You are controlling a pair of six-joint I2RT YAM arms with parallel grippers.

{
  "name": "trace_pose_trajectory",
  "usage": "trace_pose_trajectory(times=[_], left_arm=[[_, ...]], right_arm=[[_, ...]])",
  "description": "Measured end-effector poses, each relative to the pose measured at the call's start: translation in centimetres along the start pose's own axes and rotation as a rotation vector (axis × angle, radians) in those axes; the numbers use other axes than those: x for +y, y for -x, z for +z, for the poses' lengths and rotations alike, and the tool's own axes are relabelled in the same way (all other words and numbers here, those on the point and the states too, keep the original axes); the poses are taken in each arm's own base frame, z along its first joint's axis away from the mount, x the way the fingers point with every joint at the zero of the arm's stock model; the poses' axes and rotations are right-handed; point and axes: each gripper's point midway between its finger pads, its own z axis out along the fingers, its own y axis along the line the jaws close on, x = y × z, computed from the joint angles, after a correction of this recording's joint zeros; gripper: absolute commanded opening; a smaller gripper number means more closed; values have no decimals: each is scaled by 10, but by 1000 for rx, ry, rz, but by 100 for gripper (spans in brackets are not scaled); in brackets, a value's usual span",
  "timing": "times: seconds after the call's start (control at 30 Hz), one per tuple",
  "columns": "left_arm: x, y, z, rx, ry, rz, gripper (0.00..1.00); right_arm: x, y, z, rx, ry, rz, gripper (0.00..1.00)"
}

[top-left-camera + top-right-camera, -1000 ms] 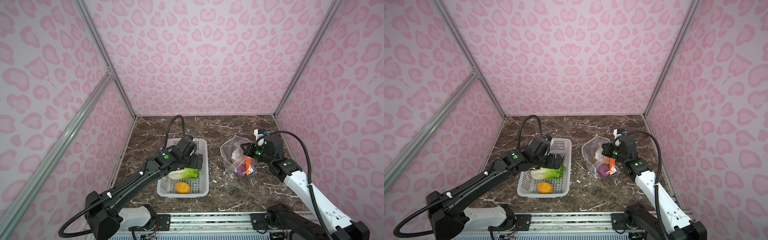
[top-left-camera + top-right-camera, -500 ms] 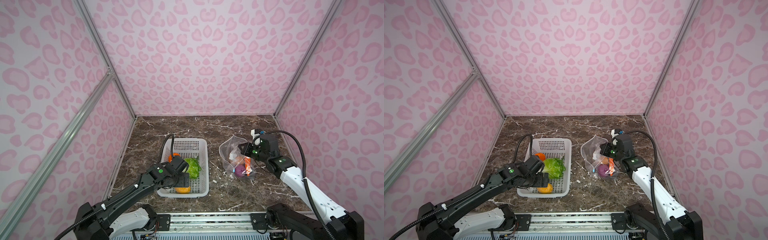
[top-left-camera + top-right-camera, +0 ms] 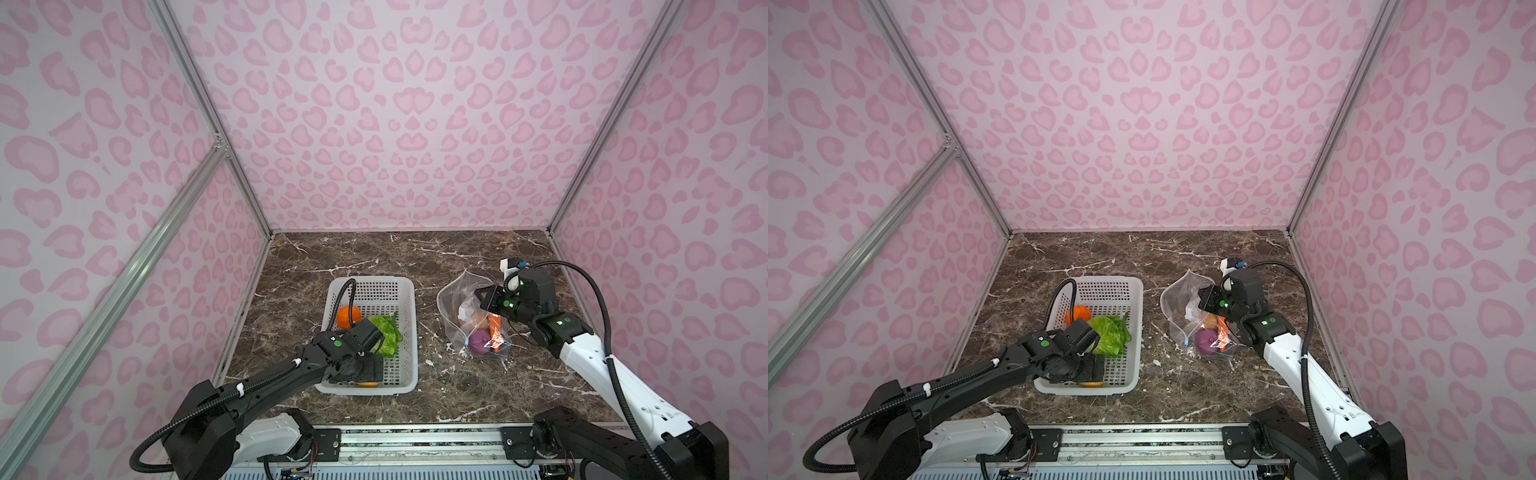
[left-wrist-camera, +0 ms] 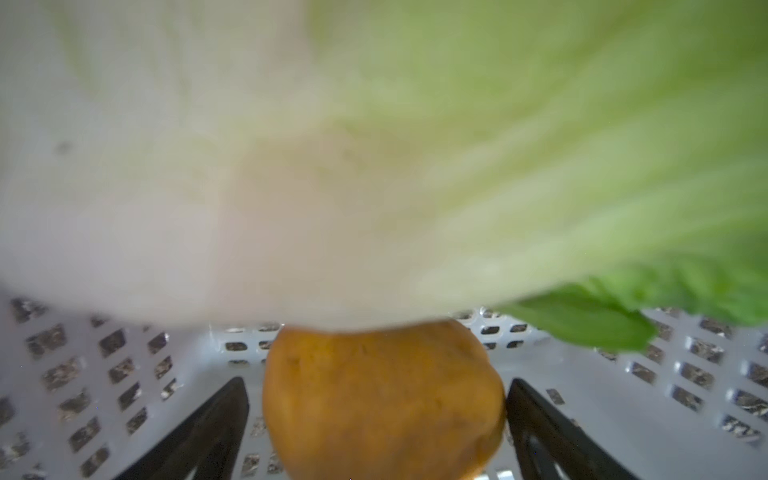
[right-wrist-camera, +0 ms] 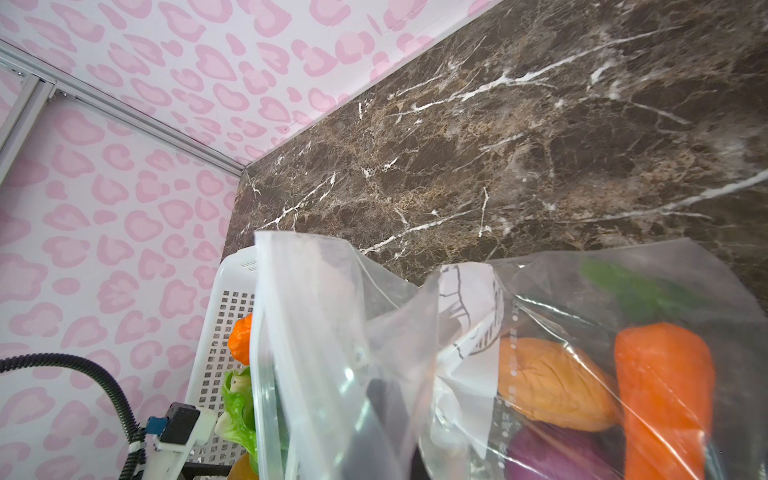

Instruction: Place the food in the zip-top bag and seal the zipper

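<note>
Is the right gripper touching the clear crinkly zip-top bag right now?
Touching. In a top view the right gripper pinches the raised edge of the clear crinkly zip-top bag.

The left arm (image 3: 270,384) is black throughout, with a white housing (image 3: 274,436) nearest the silver slotted rail (image 3: 415,440). It carries white clips, a green dot (image 3: 338,343) at the wrist, and ribbed black cable looping at both ends. The left pincer (image 4: 376,432) has flat black fingers (image 4: 208,432). The right arm (image 3: 590,357), farther along the rail, has white links, black joints, green dots, ribbed black cable and a white camera mount (image 3: 509,266) with a blue plug.
</note>
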Motion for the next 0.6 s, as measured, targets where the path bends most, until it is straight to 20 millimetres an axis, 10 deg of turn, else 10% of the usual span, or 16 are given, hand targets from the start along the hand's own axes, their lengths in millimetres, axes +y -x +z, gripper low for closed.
trace_pose_trajectory(times=[0.6], left_arm=[[-11,-1,18,34,-22,17,100]], right_arm=[[0,1,-3,-14,-2,0,0]])
